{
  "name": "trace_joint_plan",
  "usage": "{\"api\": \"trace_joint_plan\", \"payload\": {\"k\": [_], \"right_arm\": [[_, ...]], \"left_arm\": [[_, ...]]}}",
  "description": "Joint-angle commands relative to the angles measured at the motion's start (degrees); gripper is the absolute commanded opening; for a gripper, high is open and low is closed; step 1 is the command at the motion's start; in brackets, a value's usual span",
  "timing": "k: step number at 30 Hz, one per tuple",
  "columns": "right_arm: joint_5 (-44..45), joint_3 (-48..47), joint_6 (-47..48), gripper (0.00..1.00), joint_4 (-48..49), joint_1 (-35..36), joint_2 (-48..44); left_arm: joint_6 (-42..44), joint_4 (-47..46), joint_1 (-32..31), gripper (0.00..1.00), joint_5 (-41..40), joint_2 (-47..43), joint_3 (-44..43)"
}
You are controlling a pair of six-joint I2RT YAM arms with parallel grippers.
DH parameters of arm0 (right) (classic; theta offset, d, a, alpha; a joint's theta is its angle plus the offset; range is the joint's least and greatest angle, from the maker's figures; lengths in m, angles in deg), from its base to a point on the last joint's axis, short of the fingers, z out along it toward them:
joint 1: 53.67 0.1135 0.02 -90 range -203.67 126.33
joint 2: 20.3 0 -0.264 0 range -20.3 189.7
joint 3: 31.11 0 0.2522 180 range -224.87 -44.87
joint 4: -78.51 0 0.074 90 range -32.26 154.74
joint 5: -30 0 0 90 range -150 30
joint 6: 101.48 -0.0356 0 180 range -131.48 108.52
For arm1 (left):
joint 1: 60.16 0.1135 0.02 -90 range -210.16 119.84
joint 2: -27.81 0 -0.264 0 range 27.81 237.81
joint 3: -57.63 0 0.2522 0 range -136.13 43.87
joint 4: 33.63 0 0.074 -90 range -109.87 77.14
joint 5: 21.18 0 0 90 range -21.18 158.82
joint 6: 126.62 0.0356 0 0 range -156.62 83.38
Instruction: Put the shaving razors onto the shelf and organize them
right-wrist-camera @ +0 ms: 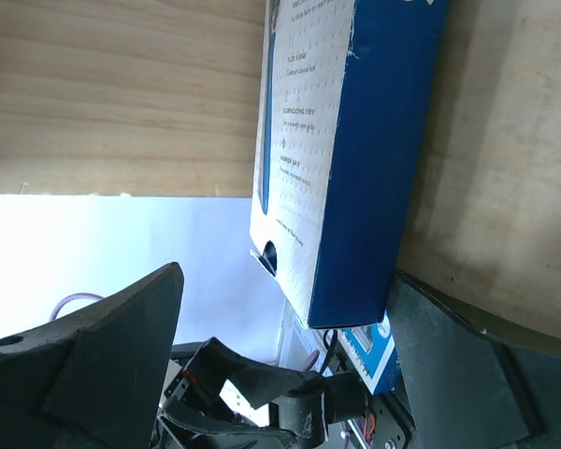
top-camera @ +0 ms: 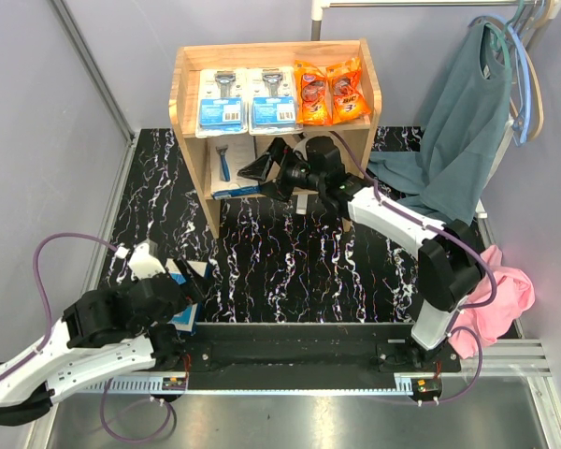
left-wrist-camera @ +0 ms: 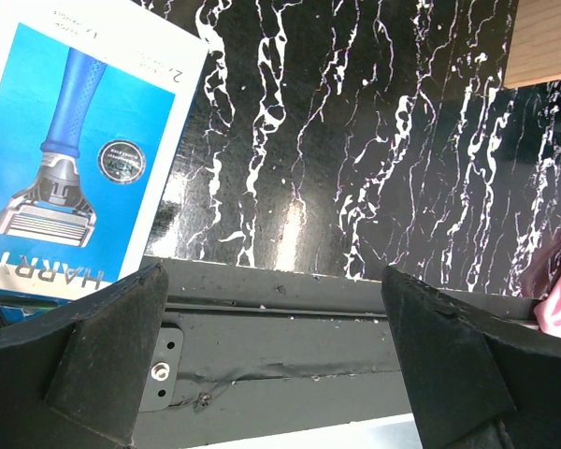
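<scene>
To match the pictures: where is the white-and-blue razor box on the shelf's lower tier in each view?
Top external: razor box, upper left of centre.
Left wrist: not in it; another box lies there.
Right wrist: upper centre, within the open right hand.
Landmark: the shelf's pale wood, in top and right wrist views.

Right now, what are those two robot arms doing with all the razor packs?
They are filling the pale wooden two-tier shelf with razor packs. Two clear blister packs on blue cards and two glossy orange packets sit on its top tier. The right arm's fingers stand open around a white-and-blue flat box in the lower tier. The left arm's fingers, also open, hover by the other white-and-blue box on the black marbled table.
</scene>
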Motion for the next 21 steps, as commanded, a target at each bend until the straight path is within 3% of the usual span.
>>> {"api": "trace_joint_plan", "payload": {"k": [1,10,21], "right_arm": [[0.59,2.13,1.24,0.97,-1.49,-0.06,-3.54],[0.06,-0.23,1.68,0.97,-2.19,1.27,-0.82],[0.06,-2.70,1.06,0.98,-2.72,1.53,1.56]], "left_arm": [[0.25,-2.49,-0.23,0.99,0.41,-0.68,0.78],[2.01,-4.52,-0.23,0.99,-0.11,0.82,0.25],[8.50,-10.31,-0.14,0.99,-0.73,10.13,-3.61]]}}
